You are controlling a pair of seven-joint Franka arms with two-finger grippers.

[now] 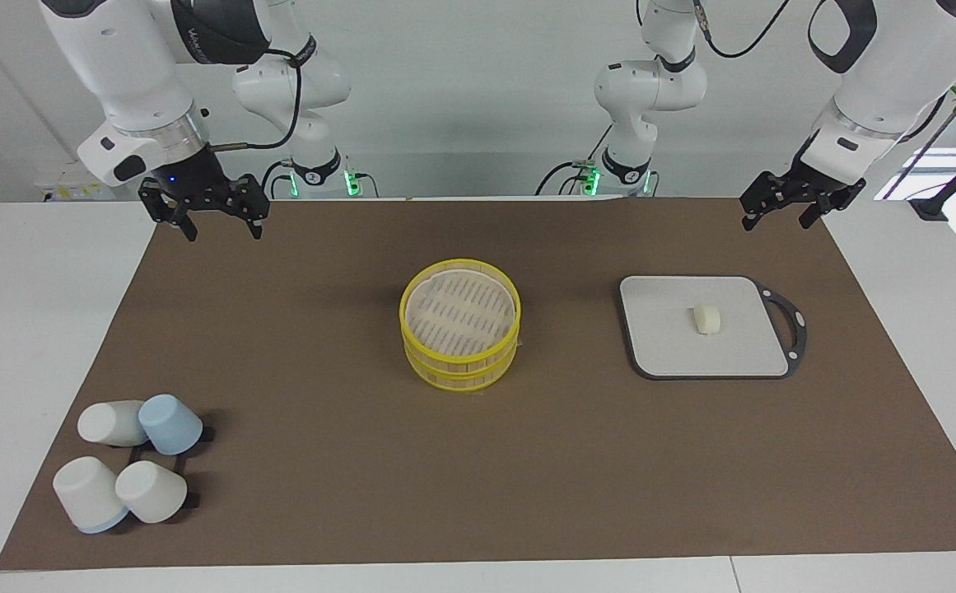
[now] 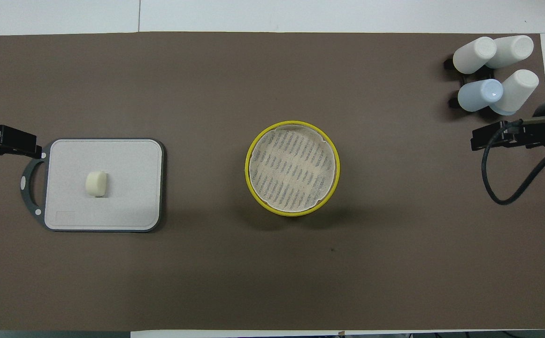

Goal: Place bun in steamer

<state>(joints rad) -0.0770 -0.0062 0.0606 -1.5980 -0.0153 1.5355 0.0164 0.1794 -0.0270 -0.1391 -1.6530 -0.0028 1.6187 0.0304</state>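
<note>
Bun (image 1: 706,319) lies on the board (image 1: 659,346), toward the left arm's end, steamer (image 1: 460,321) mid-table; left gripper (image 1: 792,210), fingers spread, hangs nearest it; right gripper (image 1: 214,219) waits, also spread.

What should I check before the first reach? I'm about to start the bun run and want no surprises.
1. Bun lies free on the cutting board: ok.
2. Steamer top uncovered, nothing on it: ok.
3. Left gripper open, up over the mat's edge at the board's end: ok.
4. Right gripper open, waiting over the mat's other end: ok.
5. Cups well away from the bun-to-steamer path: ok.
6. Whether the bun sticks to the board: cannot tell.
</note>
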